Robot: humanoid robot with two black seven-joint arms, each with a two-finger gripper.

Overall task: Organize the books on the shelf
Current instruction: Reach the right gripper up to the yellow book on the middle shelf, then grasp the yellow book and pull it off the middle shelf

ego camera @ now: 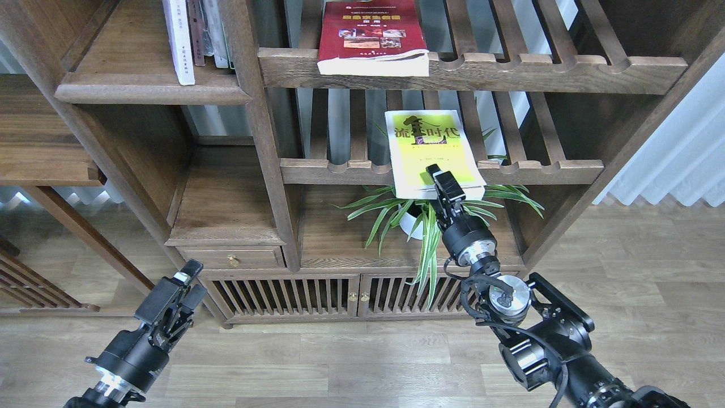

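At the rack's front rail, the right fingers (441,180) pinch the yellow book (431,152), which hangs over the edge. It could slip and fall onto the plant (430,218). Left fingers (190,283) look together, idle.

My right gripper (443,184) sits at the near edge of the yellow-green book (433,150), which overhangs the lower slatted rack (527,170). Under it, the plant (430,218) fills the compartment with leaves spreading around my wrist. To the book's left, the rack's slats lie bare. Above, the dark red book (371,37) juts past the upper rack's rail (544,71). My left gripper (184,294) hangs in open air before the slatted cabinet doors (283,294).
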